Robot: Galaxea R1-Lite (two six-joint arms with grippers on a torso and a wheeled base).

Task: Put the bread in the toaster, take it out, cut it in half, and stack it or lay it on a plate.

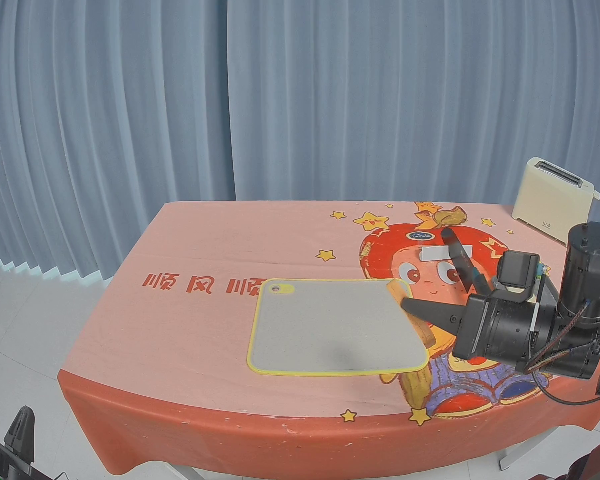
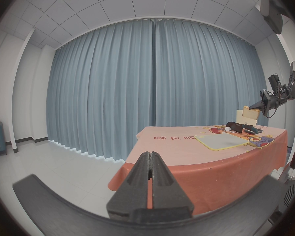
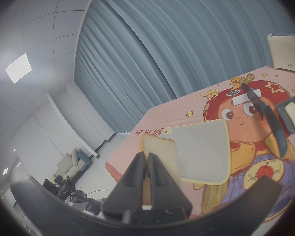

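Head view: pinching the bread (image 1: 399, 291) in the right gripper (image 1: 407, 303), hovering by the right edge of the board (image 1: 333, 328). Holding the left gripper (image 2: 149, 154) pressed together, off the table (image 2: 173, 141).

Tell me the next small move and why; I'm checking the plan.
Probably carry the right tool rightward toward the plate: it is shut on the bread slice, held upright above the board's right edge, pointing away from the toaster.
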